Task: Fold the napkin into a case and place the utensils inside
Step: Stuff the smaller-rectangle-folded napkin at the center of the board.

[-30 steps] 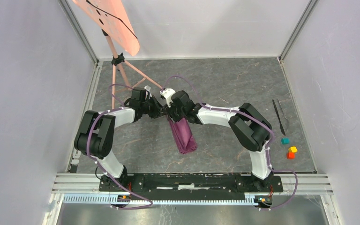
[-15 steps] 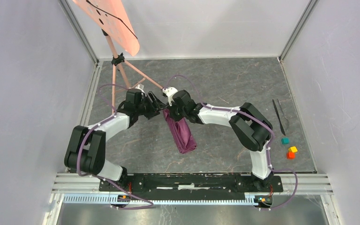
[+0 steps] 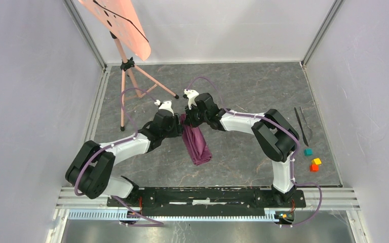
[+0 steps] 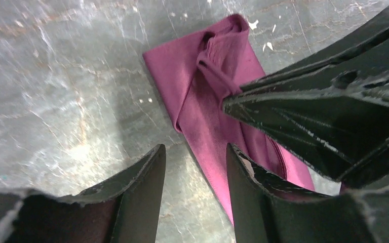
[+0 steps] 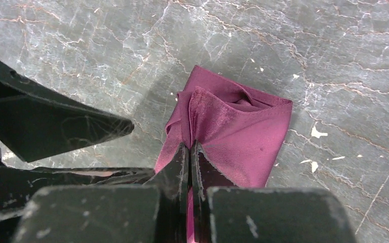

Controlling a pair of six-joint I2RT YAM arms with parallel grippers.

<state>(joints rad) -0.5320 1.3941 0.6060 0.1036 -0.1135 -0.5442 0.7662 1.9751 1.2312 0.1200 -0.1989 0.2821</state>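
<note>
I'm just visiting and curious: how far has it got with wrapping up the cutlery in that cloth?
Done: the napkin lies folded into a narrow strip. In hand: the right fingers pinch a fold at its far end, while the left fingers hang open beside it. Left: the two utensils lie untouched near the right side of the table, not yet inside.

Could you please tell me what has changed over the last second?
The left hand moved toward the near edge, its elbow swinging nearer too, and is open beside the far end of the napkin. The right hand has shut on that end's fold, nudged slightly farther away. The napkin's near end, the utensils and the cubes have not moved.
</note>
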